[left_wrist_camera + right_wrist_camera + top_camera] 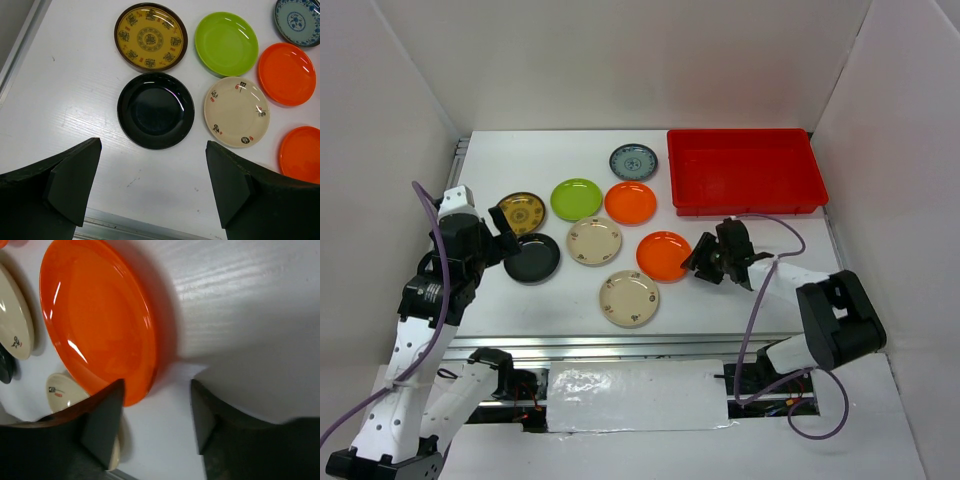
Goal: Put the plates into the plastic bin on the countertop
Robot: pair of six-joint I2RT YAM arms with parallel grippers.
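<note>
The right end effector (156, 390) sits low at the edge of a glossy orange plate (95, 315). Its two dark, matte, wedge-shaped fingers (102, 425) stand apart. One is against the plate's rounded rim and the other is over bare white surface (770, 275), so the jaws are open astride the rim and clamp nothing. The surface has a faint wood-grain texture. Beyond that plate, away from the end effector, lie two cream floral plates (594, 241) (629, 298). The plastic bin (745, 170), a shallow bright red rectangular tray with low smooth walls, lies ahead of this end effector, near but apart from it.

The left end effector (154, 144) hovers with its blunt black fingers spread wide, holding nothing. Directly ahead of it, between the fingertips, is the shiny black plate (155, 110). Further ahead is the brown-gold plate (150, 36), ringed with dark patterned motifs. Ahead and toward the other arm are the smooth lime green plate (226, 43), a second orange plate (286, 73) and the blue-grey patterned plate (297, 20).

All eight round plates lie flat on the surface, outside the bin.
</note>
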